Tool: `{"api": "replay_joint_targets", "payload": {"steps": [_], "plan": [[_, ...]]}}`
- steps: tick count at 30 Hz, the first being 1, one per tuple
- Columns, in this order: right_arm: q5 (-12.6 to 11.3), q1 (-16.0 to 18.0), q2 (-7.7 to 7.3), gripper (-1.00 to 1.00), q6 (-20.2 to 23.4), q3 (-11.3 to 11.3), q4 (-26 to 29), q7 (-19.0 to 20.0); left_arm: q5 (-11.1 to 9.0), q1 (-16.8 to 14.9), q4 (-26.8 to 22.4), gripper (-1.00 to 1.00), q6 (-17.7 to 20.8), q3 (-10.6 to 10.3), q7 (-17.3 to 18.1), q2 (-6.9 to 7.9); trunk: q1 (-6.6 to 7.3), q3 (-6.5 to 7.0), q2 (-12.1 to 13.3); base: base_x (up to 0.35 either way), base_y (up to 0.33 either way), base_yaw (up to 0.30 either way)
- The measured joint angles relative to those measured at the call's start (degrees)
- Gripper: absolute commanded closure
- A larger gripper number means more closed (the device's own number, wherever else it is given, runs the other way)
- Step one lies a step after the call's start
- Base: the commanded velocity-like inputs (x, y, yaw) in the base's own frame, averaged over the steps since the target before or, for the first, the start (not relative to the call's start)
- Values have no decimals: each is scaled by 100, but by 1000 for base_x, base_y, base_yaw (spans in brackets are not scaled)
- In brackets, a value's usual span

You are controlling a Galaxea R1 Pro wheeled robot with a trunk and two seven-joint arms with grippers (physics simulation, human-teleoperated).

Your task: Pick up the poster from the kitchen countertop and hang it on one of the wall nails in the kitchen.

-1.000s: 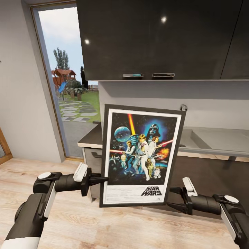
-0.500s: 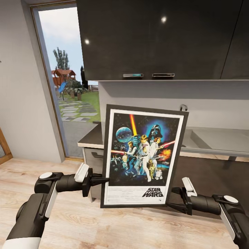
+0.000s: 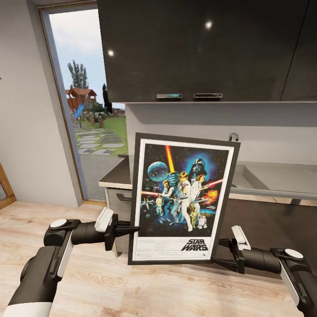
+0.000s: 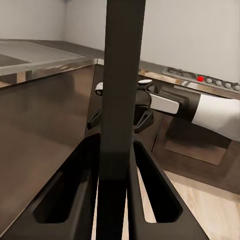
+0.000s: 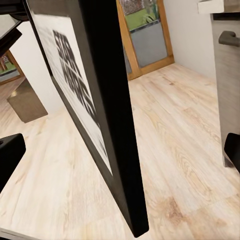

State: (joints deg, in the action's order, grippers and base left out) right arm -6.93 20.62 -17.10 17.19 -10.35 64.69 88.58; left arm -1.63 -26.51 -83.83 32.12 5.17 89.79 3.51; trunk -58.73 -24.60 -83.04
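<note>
Poster (image 3: 184, 199) held upright in the air, near side of the grey surface (image 3: 264, 178), unmoved for half a second; left fingers (image 4: 152, 185) clamped on its edge, right fingers' (image 3: 225, 253) state unclear, hanging not begun
</note>
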Motion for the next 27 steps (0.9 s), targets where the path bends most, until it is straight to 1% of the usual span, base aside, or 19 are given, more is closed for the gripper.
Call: {"api": "replay_joint_targets", "payload": {"steps": [4, 7, 27], "plan": [[1, 0, 3, -100, -167, 6, -83, 0, -127, 0, 0, 100, -1, 1, 0, 0, 0, 0, 0, 0, 0, 0], [1, 0, 2, -100, -211, 7, -128, 0, -169, 0, 0, 100, -1, -2, 0, 0, 0, 0, 0, 0, 0, 0], [1, 0, -3, -100, -241, 7, -158, 8, -197, 0, 0, 100, 0, 1, 0, 0, 0, 0, 0, 0, 0, 0]]}}
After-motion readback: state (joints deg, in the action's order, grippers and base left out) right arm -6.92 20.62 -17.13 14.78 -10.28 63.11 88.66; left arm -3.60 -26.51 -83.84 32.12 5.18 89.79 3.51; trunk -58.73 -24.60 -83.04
